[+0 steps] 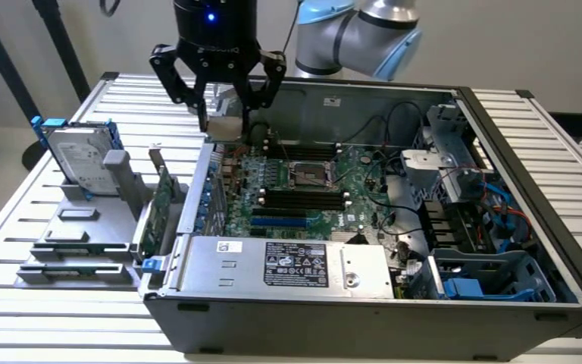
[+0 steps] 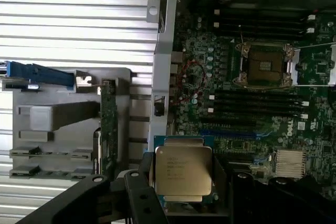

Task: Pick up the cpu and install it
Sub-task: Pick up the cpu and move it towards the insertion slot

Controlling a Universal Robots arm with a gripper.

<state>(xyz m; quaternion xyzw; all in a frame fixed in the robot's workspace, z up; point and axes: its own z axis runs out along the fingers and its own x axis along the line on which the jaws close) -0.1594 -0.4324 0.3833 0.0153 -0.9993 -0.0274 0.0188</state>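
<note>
My black gripper (image 1: 226, 121) hangs over the back corner of the open computer case (image 1: 533, 227), on the exterior view's left, shut on the cpu (image 1: 225, 127). The wrist view shows the cpu (image 2: 184, 174) as a small flat square chip with a dull silver top and a green rim, held level between my dark fingers (image 2: 140, 195), with my gripper (image 2: 184, 184) around it. It is raised above the green motherboard (image 1: 317, 205). The open cpu socket (image 1: 309, 176) lies in the middle of the board, apart from the chip, and appears in the wrist view as a square metal frame (image 2: 262, 66).
A grey holder (image 1: 79, 243) beside the case carries a silver hard drive with a blue bracket (image 1: 81, 155) and a green upright card (image 1: 164, 205). A metal power supply box (image 1: 291, 265) fills the case's near side. Cables and drive bays (image 1: 473, 205) crowd the exterior view's right.
</note>
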